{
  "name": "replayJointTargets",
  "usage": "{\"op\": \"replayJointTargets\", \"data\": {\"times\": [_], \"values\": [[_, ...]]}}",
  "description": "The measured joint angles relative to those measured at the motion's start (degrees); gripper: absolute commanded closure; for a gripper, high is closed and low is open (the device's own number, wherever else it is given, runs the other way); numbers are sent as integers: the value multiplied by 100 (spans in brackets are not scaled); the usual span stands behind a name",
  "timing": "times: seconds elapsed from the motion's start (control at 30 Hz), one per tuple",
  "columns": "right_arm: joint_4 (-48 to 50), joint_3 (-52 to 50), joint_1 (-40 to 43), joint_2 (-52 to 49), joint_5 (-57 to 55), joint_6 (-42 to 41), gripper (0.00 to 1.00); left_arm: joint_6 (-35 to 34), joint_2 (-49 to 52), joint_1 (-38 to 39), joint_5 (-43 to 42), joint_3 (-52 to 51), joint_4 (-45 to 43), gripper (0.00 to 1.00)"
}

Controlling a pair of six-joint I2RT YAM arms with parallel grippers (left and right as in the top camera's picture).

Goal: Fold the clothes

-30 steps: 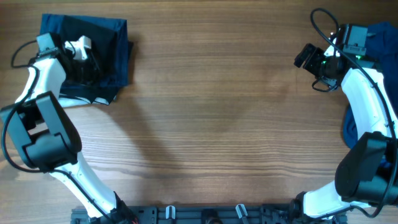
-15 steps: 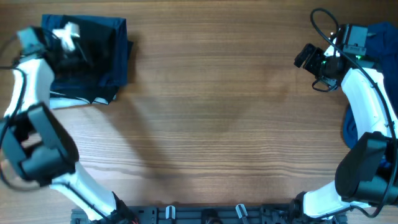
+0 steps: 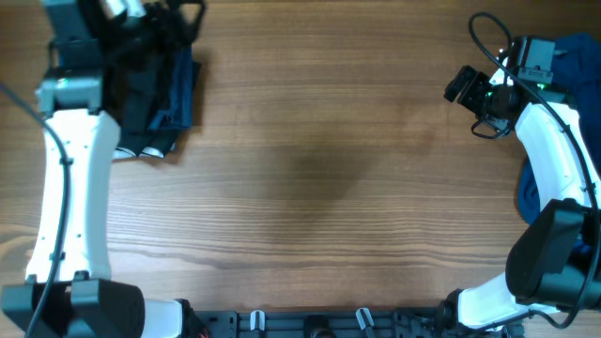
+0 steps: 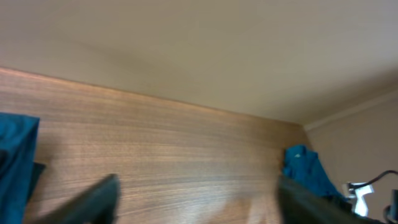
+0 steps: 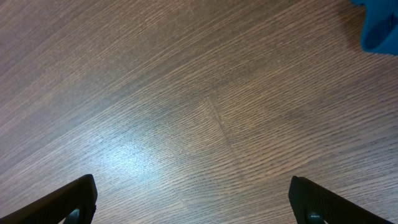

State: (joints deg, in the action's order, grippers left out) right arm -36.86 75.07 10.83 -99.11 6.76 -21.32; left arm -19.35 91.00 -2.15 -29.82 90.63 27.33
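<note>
Your left end effector [image 4: 198, 186] and right end effector [image 5: 191, 190] both gape empty (left view blurred); swing left low and you'd snag the folded dark-blue-and-black fabric clothes [image 3: 176, 94].

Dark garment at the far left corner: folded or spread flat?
Folded: the dark garment is a compact rectangle with stacked layer edges showing.
</note>
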Motion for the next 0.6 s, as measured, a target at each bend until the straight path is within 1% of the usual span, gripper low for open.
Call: {"op": "replayJointTargets", "data": {"times": [0.13, 0.27, 0.4, 0.6], "values": [[-2, 0, 0, 0, 0, 0, 1, -57, 111, 374, 323, -4, 116, 0], [-2, 0, 0, 0, -2, 0, 1, -74, 116, 651, 417, -4, 396, 0], [0, 0, 0, 0, -2, 0, 1, -76, 116, 697, 470, -4, 573, 0], [0, 0, 0, 0, 0, 0, 0, -74, 116, 697, 476, -4, 570, 0]]}}
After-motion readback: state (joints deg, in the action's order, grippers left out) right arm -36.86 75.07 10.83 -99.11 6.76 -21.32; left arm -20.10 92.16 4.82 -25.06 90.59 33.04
